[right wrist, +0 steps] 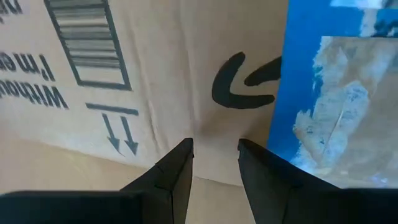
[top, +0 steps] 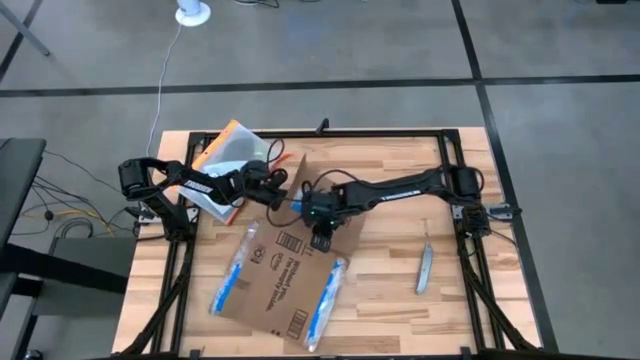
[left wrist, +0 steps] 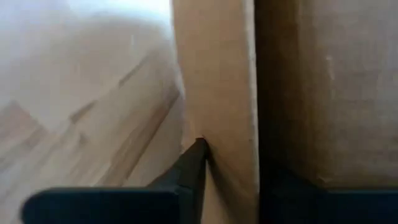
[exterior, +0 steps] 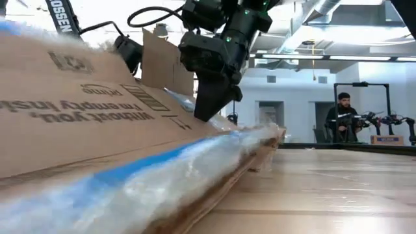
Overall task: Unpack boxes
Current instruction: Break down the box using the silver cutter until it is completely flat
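High view: the box (top: 275,285) is seen lying mostly flat on the table (top: 400,290), near the middle and toward seven o'clock; blue-and-white tape (top: 326,300) is stuck along its edges; one flap (top: 290,180) is stood up at the end toward twelve o'clock. The left gripper (top: 277,189) is placed at that flap from the nine o'clock side; in the left wrist view cardboard is seen between its dark fingers (left wrist: 189,177), so the flap looks pinched, though how tight cannot be told. The right gripper (top: 319,238) is pointed down at the flat panel near the middle; its fingers (right wrist: 177,171) are held a little apart with nothing between them, tips very near the cardboard. An orange-edged pouch (top: 228,160) is left at eleven o'clock; a small grey tool (top: 424,270) is left at four o'clock. The flap could be torn if it is pulled too hard; the box could be slid away if it is not pressed down.
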